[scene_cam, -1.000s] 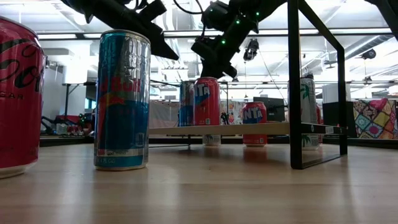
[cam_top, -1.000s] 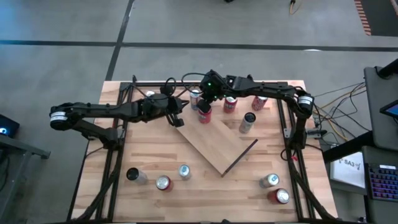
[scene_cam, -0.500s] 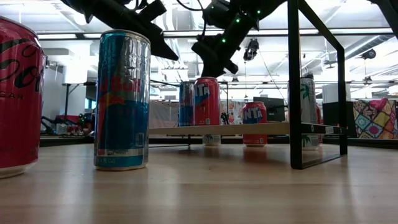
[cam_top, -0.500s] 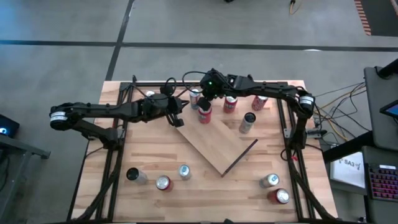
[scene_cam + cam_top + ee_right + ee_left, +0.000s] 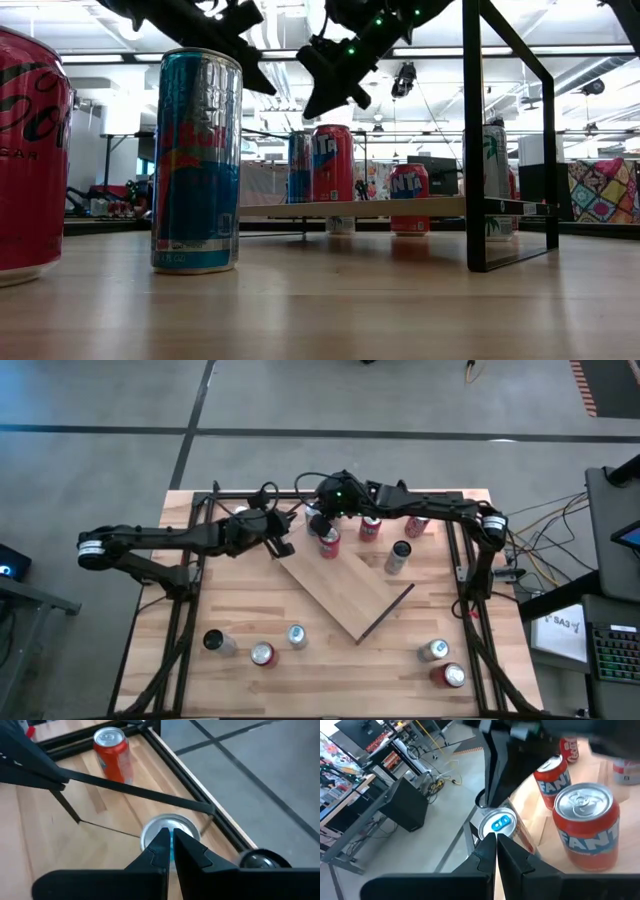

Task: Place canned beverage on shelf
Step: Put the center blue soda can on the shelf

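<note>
Overhead, right end effector [image 5: 318, 520] just beside shelf [image 5: 345, 592] can [image 5: 329, 543].

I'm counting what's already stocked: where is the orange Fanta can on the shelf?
In the high view the orange Fanta can stands at the far end of the shelf, near table centre, with a blue-topped can just behind.

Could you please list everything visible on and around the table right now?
shelf: one, light wood, lying diagonally mid-table.
orange-red can: one, standing at the shelf's far corner.
cans at the far edge: about four, mostly red, behind the shelf.
cans at the near edge: five, red, blue and silver, three near left, two near right.
table: one, plank top, black frame.
left gripper: fingers shut, empty, beside the shelf's far corner.
right gripper: fingers shut, empty, above the far cans.
</note>
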`<state>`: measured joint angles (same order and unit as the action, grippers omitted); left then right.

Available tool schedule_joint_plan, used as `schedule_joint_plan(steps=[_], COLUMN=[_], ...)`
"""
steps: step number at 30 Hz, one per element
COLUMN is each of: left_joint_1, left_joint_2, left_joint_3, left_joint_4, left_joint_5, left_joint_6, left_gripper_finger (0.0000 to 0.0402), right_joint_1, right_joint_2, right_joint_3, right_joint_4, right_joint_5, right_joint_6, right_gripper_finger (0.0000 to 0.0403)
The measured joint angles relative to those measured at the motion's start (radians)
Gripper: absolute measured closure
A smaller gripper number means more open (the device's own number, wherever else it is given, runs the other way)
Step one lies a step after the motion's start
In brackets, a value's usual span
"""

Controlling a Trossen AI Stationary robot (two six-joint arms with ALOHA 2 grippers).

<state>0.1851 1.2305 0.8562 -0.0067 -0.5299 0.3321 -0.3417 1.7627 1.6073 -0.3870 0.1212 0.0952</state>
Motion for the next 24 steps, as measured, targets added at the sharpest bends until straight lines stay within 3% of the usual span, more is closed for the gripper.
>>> schedule_joint_plan(steps=[6,24], left_joint_1=[0.0,0.0], left_joint_2=[-0.04,-0.072], left_joint_3=[0.0,-0.001], left_joint_4=[-0.011,-0.019], left_joint_5=[0.0,0.003], left_joint_6=[0.0,-0.008], left_gripper_finger=[0.0402,0.0402], right_joint_1=[0.01,0.019], right_joint_2=[0.032,0.078], right_joint_3=[0.0,0.0], right_joint_4=[0.06,0.071], right_joint_5=[-0.051,-0.047], right_joint_6=[0.012,0.018], right_gripper_finger=[0.039,0.039])
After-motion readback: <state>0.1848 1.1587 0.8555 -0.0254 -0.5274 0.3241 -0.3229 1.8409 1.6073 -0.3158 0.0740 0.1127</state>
